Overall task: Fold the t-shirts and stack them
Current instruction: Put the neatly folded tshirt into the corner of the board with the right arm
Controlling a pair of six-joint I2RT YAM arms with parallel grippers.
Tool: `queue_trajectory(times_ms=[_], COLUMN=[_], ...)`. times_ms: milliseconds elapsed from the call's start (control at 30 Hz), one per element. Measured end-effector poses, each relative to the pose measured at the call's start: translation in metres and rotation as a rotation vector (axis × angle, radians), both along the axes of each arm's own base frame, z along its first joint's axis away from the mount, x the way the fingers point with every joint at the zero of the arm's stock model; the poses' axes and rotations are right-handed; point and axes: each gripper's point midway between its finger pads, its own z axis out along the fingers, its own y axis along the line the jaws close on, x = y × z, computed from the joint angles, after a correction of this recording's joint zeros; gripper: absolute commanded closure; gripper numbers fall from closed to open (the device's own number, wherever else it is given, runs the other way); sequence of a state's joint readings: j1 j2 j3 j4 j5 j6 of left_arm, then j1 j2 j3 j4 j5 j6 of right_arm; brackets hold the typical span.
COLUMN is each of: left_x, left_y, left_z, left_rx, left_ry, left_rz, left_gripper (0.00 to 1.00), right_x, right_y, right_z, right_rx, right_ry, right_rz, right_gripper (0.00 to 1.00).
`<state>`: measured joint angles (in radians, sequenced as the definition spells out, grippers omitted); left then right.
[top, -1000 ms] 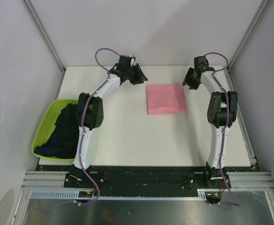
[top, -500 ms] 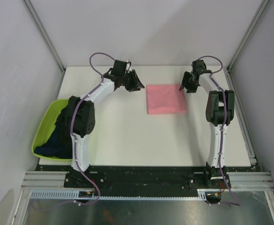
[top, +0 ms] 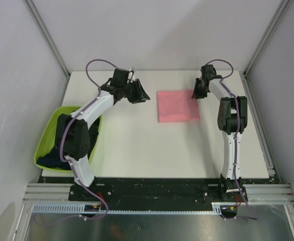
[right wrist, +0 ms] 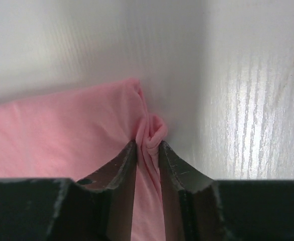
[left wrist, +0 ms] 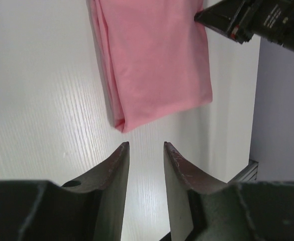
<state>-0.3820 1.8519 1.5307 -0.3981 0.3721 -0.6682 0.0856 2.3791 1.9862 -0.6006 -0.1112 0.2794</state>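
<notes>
A salmon-pink t-shirt (top: 177,106) lies folded in a flat square at the far middle of the white table. It also shows in the left wrist view (left wrist: 154,60). My right gripper (top: 195,94) is at its far right corner, shut on a bunched edge of the pink cloth (right wrist: 149,133). My left gripper (top: 139,93) is to the left of the shirt, apart from it, open and empty (left wrist: 145,145). Dark navy-black t-shirts (top: 54,156) lie crumpled in the green tub, partly hidden by my left arm.
The lime-green plastic tub (top: 47,133) stands at the table's left edge. Metal frame posts rise at the far corners. A rail (top: 267,155) runs along the table's right edge. White walls close the cell.
My left gripper has drawn back to the left, away from the pink shirt. My right gripper has moved down onto the shirt's far right corner and shut on it.
</notes>
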Motion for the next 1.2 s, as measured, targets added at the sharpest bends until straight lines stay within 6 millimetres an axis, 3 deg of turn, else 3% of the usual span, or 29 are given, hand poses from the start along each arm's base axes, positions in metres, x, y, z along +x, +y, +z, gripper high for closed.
queue_trajectory(times_ms=[133,433,600,1000,1200], left_x=[-0.017,-0.028,-0.028,-0.03,-0.029], left_y=[0.008,0.015,0.017,0.017,0.017], left_z=[0.002,0.009,0.013,0.011,0.006], left_rx=[0.015,0.03,0.035,0.041,0.049], left_ry=[-0.006,-0.03,-0.042,-0.031,-0.027], left_rz=[-0.01,-0.014,-0.014,-0.016,-0.021], left_gripper=[0.62,0.62,0.62,0.63,0.63], right_x=[0.001,0.017,0.036,0.065,0.079], right_y=[0.001,-0.02,-0.048,-0.141,-0.173], right_z=[0.002,0.005,0.007,0.013,0.014], right_rx=[-0.024,-0.119,-0.187,-0.37,-0.457], right_ry=[-0.004,-0.001,-0.026,-0.107,-0.164], right_rz=[-0.005,-0.062,-0.098,-0.209,-0.233], right_gripper=[0.97,1.0,1.0,1.0,1.0])
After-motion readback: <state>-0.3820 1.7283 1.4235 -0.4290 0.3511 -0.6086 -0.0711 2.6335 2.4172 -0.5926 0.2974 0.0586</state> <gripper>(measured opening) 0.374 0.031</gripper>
